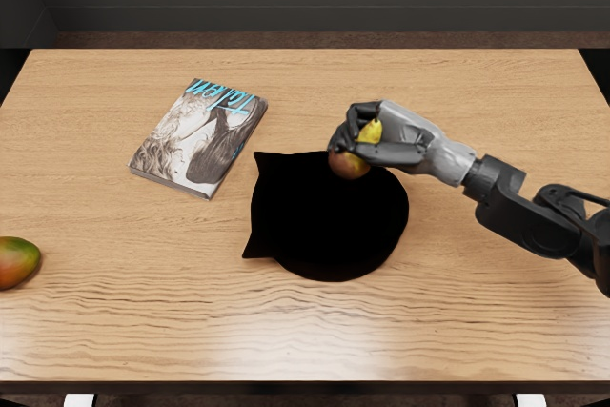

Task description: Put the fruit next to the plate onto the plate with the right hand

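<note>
The right hand [386,136] grips the fruit [348,165] in curled fingers over the black plate's [324,226] far rim, so the pickup looks done, with only the set-down and release left.

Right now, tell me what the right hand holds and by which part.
The right hand holds the fruit by its upper part: fingers wrap the top, its lower half shows beneath, over the plate's far rim.

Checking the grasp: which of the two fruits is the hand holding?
The yellow-and-red fruit, held by the right hand over the black plate; the red-green fruit lies at the left edge of the wooden table.
</note>
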Controlling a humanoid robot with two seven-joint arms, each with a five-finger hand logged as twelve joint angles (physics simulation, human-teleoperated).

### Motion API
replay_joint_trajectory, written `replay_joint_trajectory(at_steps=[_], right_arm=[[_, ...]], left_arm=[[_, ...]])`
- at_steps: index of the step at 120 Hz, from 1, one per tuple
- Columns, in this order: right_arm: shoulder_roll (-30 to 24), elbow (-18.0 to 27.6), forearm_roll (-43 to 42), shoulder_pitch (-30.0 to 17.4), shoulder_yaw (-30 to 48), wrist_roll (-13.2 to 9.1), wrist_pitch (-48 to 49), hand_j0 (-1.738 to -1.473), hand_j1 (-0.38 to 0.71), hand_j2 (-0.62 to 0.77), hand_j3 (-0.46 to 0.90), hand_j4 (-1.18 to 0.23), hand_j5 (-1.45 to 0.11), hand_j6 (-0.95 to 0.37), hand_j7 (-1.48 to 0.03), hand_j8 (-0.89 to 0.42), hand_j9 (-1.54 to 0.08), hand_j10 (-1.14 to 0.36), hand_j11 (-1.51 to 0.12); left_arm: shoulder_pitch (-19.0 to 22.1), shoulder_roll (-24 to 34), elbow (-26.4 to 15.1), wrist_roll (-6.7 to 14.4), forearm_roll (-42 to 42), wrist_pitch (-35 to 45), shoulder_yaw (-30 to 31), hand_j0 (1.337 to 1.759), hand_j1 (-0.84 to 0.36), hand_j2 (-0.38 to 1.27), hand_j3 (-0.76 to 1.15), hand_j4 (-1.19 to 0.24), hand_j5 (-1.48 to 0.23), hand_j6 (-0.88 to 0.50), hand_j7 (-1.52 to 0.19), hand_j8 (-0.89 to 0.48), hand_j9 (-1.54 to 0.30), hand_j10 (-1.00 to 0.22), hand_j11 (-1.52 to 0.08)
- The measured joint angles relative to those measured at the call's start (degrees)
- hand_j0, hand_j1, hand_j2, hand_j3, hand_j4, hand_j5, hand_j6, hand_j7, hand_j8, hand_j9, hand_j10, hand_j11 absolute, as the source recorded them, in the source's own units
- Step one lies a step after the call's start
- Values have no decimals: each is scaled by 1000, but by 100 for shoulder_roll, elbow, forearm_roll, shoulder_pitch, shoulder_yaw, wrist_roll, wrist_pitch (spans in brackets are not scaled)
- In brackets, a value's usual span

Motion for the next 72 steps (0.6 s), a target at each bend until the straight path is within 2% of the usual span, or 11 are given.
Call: replay_joint_trajectory(at_steps=[20, 72], right_arm=[[38, 184, -90, -17, -243, 0, -1, -1598, 495, -254, 0, -815, -1237, -866, -1134, -561, -1221, -288, -1246], [334, 69, -457, -48, -365, 0, 17, -1596, 499, -246, 0, -808, -1238, -863, -1129, -556, -1220, -292, -1240]], left_arm=[[0, 0, 0, 0, 0, 0, 0, 1658, 349, 0, 1, 0, 1, -1, 0, 0, 0, 0, 0], [0, 0, 0, -1, 1, 0, -1, 1658, 349, 0, 0, 0, 0, -1, 0, 0, 0, 0, 0]])
